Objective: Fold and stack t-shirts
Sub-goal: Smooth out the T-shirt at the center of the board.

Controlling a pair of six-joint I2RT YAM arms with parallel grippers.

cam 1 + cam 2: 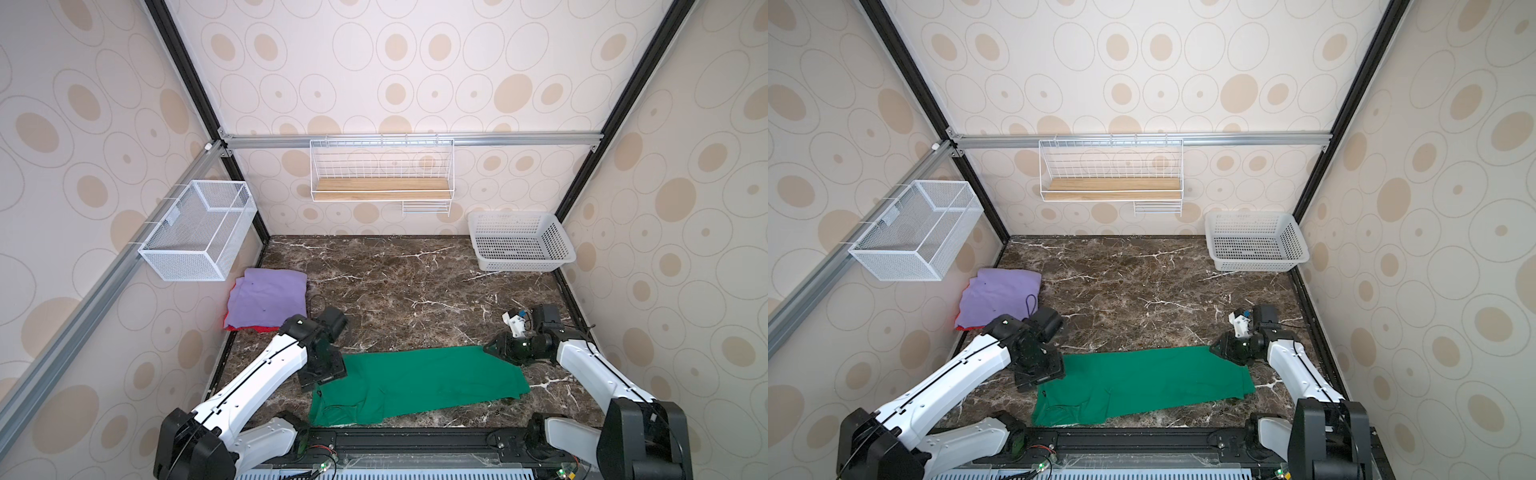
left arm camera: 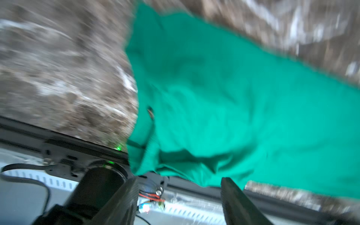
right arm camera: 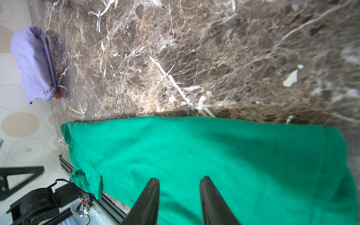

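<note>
Green tee, lavender tee, red tee, one each, left fingers, right fingers both apart

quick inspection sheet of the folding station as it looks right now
surface: dark marble tabletop, no spills seen
job's things: green t-shirt in a long strip along the front edge; lavender t-shirt folded on a red t-shirt, left edge
clutter: empty white plastic basket, far right corner
grippers: left gripper open at the green one's left end; right gripper open over its right end
cables: black cable loop by the left wrist
surroundings: wire shelf on back wall, mesh basket on left wall
</note>
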